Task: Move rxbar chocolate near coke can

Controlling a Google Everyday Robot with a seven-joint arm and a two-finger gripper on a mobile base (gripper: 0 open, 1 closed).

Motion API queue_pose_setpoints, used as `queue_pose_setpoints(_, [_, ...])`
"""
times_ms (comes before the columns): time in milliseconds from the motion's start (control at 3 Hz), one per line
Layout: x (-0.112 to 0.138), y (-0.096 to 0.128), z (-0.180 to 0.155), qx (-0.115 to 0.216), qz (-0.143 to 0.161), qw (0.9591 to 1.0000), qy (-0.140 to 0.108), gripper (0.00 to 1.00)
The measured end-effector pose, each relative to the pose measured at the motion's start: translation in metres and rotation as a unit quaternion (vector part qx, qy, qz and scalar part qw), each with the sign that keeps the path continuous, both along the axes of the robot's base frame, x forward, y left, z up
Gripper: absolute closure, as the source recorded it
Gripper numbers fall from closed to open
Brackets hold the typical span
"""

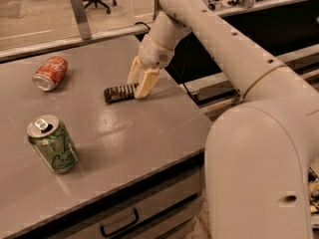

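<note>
The rxbar chocolate (pixel 118 93) is a flat dark bar with pale lettering, lying on the grey table (pixel 129 133) near its middle back. My gripper (pixel 139 85) is down at the bar's right end, closing, with its pale fingers (pixel 146 83) on either side of that end. The coke can (pixel 50 72), orange-red with a silver top, lies on its side at the back left, well left of the bar.
A green can (pixel 53 143) with dark lettering stands upright at the front left. The table's right edge (pixel 199 113) runs just right of my gripper, and my arm (pixel 224 49) reaches in from there. A drawer handle (pixel 118 224) shows below the front edge.
</note>
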State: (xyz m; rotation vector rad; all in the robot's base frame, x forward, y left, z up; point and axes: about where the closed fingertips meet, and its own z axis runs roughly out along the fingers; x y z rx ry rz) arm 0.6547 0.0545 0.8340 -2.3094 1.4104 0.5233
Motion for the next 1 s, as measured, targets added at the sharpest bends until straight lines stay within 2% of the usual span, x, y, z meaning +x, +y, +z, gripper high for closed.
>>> queue_pose_setpoints(333, [0.0,0.0,0.0,0.0,0.0,1.0,0.0,1.0])
queue_pose_setpoints(667, [0.0,0.0,0.0,0.0,0.0,1.0,0.0,1.0])
queue_pose_setpoints(1000, [0.011,-0.001,0.016,0.033,-0.014,0.9992,-0.016,1.0])
